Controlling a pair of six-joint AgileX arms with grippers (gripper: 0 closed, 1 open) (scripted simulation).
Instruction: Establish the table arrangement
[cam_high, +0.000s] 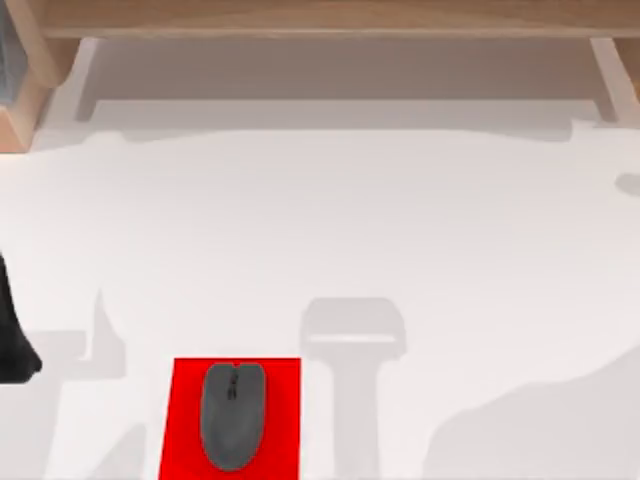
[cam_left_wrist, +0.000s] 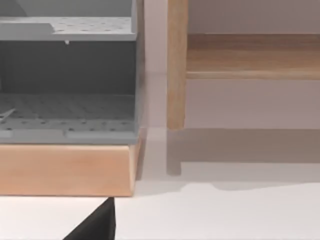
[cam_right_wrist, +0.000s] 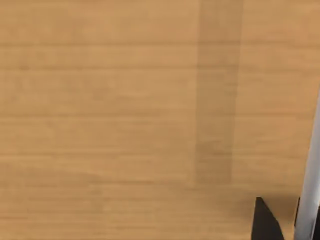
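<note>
Top view: grey mouse (cam_high: 233, 415) on red mat (cam_high: 231, 418), white table (cam_high: 400, 230); pincer states can't tell.

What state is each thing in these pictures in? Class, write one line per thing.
Dark grey computer mouse: lying flat on the mat, untouched.
Red rectangular mat: flat on the table, near edge.
White table: bare across the middle.
Light wooden frame: standing along the far edge.
Grey perforated tray: resting on a wooden base.
</note>
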